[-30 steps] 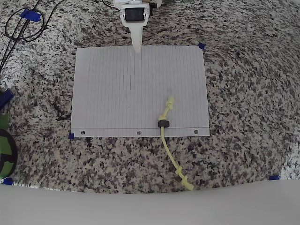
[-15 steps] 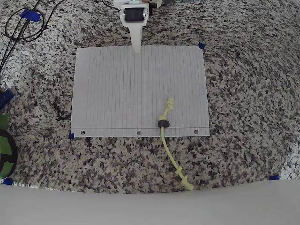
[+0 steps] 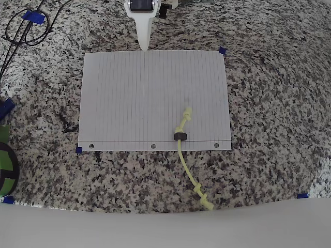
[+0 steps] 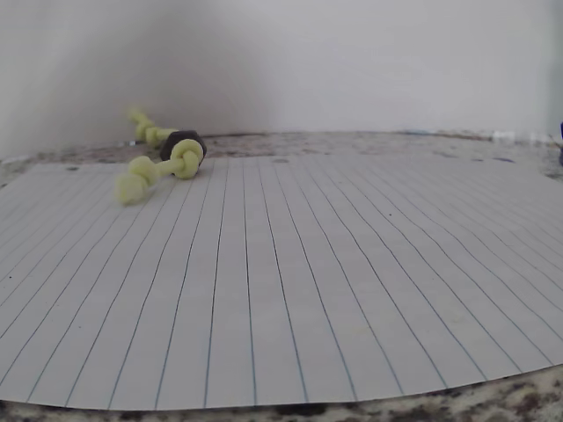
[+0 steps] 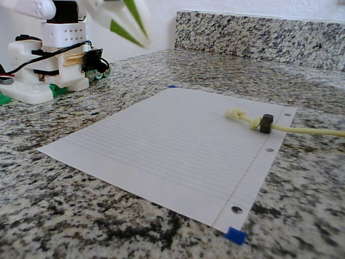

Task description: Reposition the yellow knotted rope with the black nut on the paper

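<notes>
The yellow knotted rope (image 3: pixel 185 165) lies at the paper's lower right. Its upper knotted end rests on the paper (image 3: pixel 134 103); its lower half trails off the punched edge onto the granite. The black nut (image 3: pixel 179 136) sits on the rope just inside that edge. My gripper (image 3: pixel 143 45) hangs above the paper's top edge, far from the rope, its white fingers together and empty. In the wrist view the rope (image 4: pixel 158 163) and nut (image 4: pixel 183 141) lie at the far left of the paper (image 4: pixel 308 290). The fixed view shows the gripper (image 5: pixel 146 42) raised and blurred, with the nut (image 5: pixel 266 123) and rope (image 5: pixel 302 130) at right.
Black cables (image 3: pixel 26 28) loop at the top left. A green and black object (image 3: pixel 5 165) sits at the left edge. Blue tape pieces (image 3: pixel 222 50) mark corners. The arm's white base (image 5: pixel 48 59) stands behind the paper (image 5: pixel 161 145), before a plain white wall.
The gripper has drawn back toward the top of the overhead view and a little left, its tip leaving the paper's top edge. Rope, nut and paper have not moved.
</notes>
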Available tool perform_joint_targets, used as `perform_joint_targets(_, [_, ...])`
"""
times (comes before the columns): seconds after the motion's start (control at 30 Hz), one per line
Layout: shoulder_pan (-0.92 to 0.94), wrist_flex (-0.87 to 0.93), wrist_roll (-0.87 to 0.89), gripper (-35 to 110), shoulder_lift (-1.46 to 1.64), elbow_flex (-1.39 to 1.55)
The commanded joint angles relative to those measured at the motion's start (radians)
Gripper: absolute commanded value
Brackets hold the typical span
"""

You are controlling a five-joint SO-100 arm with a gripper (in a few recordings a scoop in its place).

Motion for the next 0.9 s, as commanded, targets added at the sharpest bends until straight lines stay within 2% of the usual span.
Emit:
perform_joint_targets(0.0, [-0.009, -0.02, 0.044, 2, -0.167, -0.132])
perform_joint_targets(0.13, [-0.029, -0.026, 0.253, 2, -0.377, -0.273])
perform_joint_targets(0.33, [-0.038, -0.026, 0.776, 2, -0.646, -0.407])
perform_joint_targets(0.6, [-0.086, -0.1, 0.89, 3, -0.922, -0.548])
perform_joint_targets(0.7, [-0.126, -0.132, 0.963, 16, -1.002, -0.583])
perform_joint_targets(0.87, [-0.173, -0.225, 1.052, 24, -1.101, -0.603])
